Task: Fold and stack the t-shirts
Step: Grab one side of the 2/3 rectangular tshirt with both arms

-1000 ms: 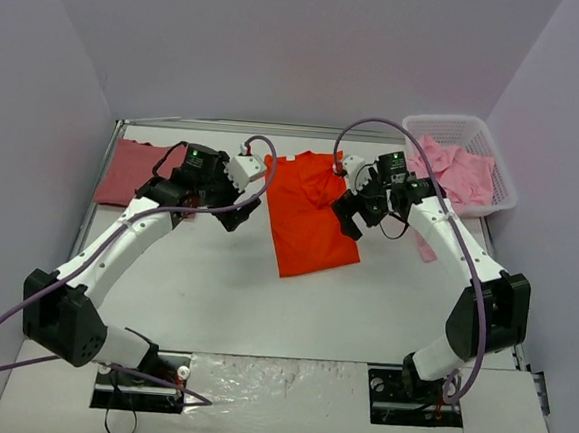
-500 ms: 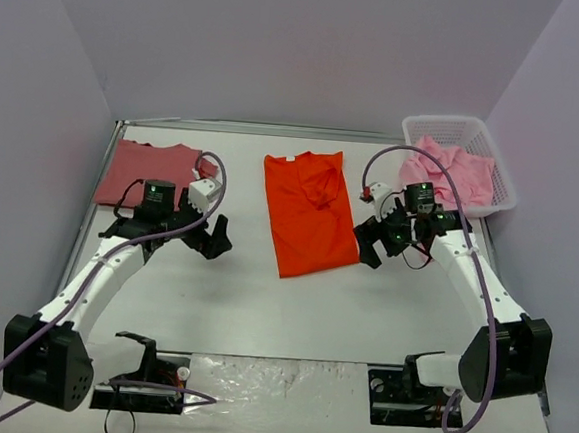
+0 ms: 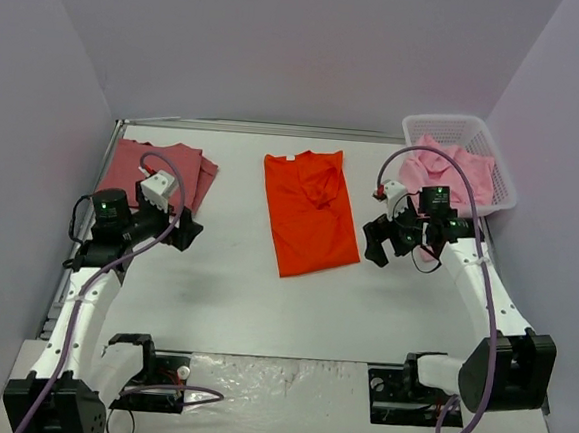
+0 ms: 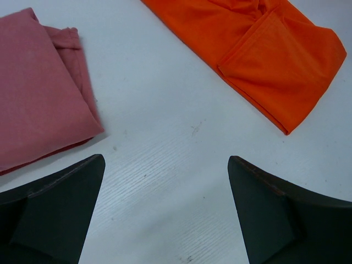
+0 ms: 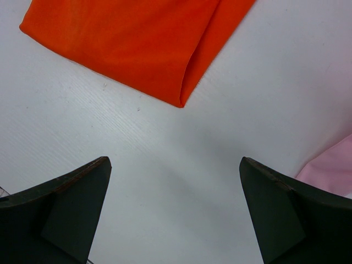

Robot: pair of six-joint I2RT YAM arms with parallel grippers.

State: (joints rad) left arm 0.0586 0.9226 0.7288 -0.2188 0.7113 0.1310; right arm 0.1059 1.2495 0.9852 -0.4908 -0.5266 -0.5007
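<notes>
The orange shirt (image 3: 310,213) lies folded between the two grippers, touching neither. The left gripper (image 3: 183,232) stands wide open, empty, near the rose shirt (image 3: 153,171) (folded, far left); the right gripper (image 3: 375,243) likewise, near the pink shirts (image 3: 458,175).

I see pale lavender walls (image 3: 283,45) closing in on three sides, a white tabletop (image 3: 233,292) with a metal rim (image 3: 256,128), soft even light, faint shadows
</notes>
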